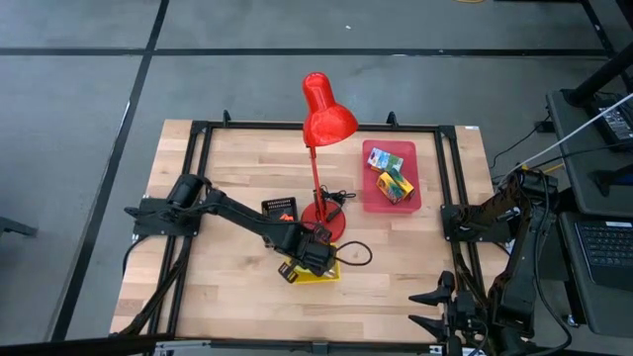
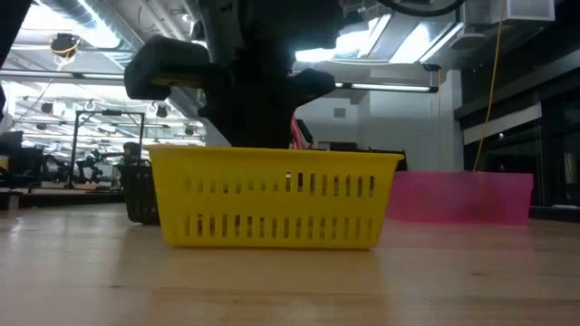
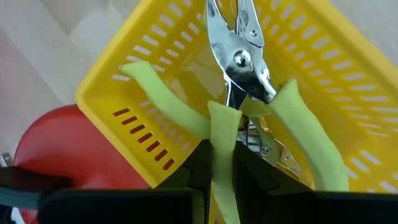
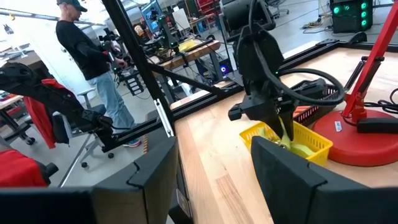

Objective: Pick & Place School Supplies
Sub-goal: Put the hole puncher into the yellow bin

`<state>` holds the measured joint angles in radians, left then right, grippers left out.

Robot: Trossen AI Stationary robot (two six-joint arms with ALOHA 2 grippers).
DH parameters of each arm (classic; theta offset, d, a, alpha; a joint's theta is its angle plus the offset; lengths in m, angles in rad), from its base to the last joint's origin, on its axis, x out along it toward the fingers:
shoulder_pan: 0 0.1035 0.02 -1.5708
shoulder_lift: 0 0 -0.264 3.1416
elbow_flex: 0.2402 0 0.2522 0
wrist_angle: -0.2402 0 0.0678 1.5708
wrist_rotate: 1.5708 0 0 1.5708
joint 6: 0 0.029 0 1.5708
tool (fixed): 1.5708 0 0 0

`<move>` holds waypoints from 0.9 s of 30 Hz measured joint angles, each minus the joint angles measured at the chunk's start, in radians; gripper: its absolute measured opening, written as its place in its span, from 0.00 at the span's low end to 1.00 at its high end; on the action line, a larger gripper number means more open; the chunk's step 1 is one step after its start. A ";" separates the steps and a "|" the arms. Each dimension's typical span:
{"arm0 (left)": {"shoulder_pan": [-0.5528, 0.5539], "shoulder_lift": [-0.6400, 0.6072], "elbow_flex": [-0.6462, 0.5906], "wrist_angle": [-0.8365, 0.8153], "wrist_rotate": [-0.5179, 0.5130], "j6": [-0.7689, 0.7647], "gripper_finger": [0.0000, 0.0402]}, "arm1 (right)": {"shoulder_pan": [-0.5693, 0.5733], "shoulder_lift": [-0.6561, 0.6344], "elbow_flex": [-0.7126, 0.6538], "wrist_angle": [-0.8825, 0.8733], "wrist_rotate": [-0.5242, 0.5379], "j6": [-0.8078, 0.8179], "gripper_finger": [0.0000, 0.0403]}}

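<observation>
1. The fingers (image 3: 249, 171) of the left gripper (image 3: 221, 168) are clamped on one green handle of the pliers (image 3: 239, 68).
2. The pliers' long axis runs straight ahead of the fingers, steel nose leading, over the yellow tray (image 3: 155, 68).
3. A second pair of pliers (image 3: 292, 149) lies in the tray just beyond.
4. The right gripper (image 1: 440, 307), fingers apart, waits well away; the left arm is nearer.

- even, bright overhead light on the worktop (image 1: 227, 297), soft shadows
- low view backlit by ceiling strip lights (image 2: 381, 36), arm a dark silhouette
- left wrist close-up slightly blurred
</observation>
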<state>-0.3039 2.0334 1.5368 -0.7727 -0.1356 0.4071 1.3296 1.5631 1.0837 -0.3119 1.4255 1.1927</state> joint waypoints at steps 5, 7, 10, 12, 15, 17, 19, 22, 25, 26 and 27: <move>0.006 0.000 0.000 -0.009 -0.001 0.015 0.08 | 0.000 0.000 0.000 0.000 0.000 0.019 0.52; -0.002 0.000 0.000 -0.010 -0.014 0.018 0.08 | 0.000 0.000 0.000 0.000 0.001 0.019 0.52; -0.020 -0.002 0.001 -0.018 -0.037 0.030 0.09 | 0.000 0.000 0.000 0.000 0.016 0.019 0.52; -0.031 -0.003 0.001 -0.017 -0.057 0.035 0.15 | 0.000 0.000 0.000 0.000 0.025 0.019 0.52; -0.044 -0.003 0.001 -0.016 -0.108 0.036 0.26 | 0.000 0.000 0.000 0.000 0.026 0.019 0.52; -0.049 -0.004 0.001 -0.014 -0.136 0.037 0.31 | -0.001 0.000 0.000 0.000 0.026 0.019 0.52; -0.051 -0.004 0.001 -0.011 -0.155 0.037 0.35 | -0.002 0.000 0.000 0.000 0.026 0.019 0.52; -0.056 -0.008 0.001 -0.010 -0.189 0.037 0.37 | -0.002 0.000 0.000 0.000 0.026 0.019 0.52; -0.067 -0.032 0.001 -0.008 -0.256 0.041 0.37 | -0.002 0.000 0.000 0.000 0.026 0.019 0.52; -0.072 -0.044 0.001 -0.006 -0.295 0.042 0.37 | -0.002 0.000 0.000 0.000 0.026 0.019 0.52; -0.076 -0.058 0.001 -0.007 -0.330 0.042 0.36 | -0.002 0.000 0.000 0.000 0.026 0.019 0.52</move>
<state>-0.3804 1.9754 1.5375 -0.7799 -0.4656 0.4488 1.3277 1.5627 1.0837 -0.3119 1.4517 1.2118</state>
